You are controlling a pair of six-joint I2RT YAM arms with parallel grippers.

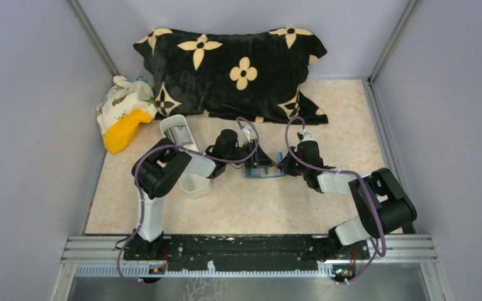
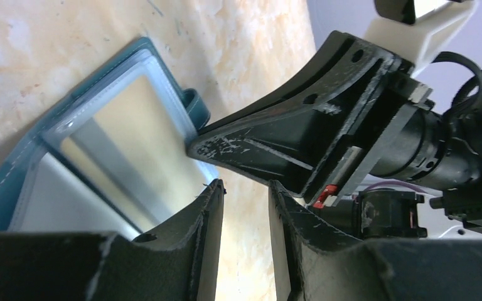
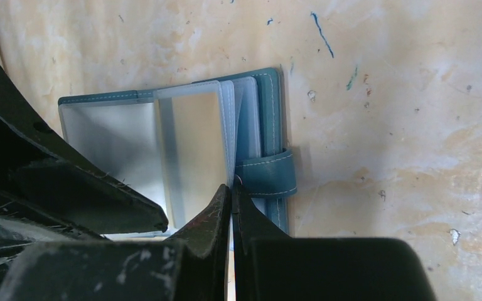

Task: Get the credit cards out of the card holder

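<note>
The left gripper stood with its jaws only narrowly apart and nothing between them; bare table showed through the gap. The card holder lay just ahead of these jaws and off to their left side, opened flat like a book. Seen from above, its open spread ran across from one gripper to the other, so it sat between the two sets of jaws with both tips right at it. A pale, silvery-tan card sat inside a clear sleeve, its long side running straight away from the right jaws. The closing tab lay just to the right of those jaws, touching the holder's edge. The right gripper had its jaws pressed almost together on the near edge of that sleeve. It seemed to pinch the plastic, though whether the card itself was caught could not be told. By my judgement the right arm was the nearer one, and the card would have to slide lengthwise towards its jaws while the left steadied the holder.
</note>
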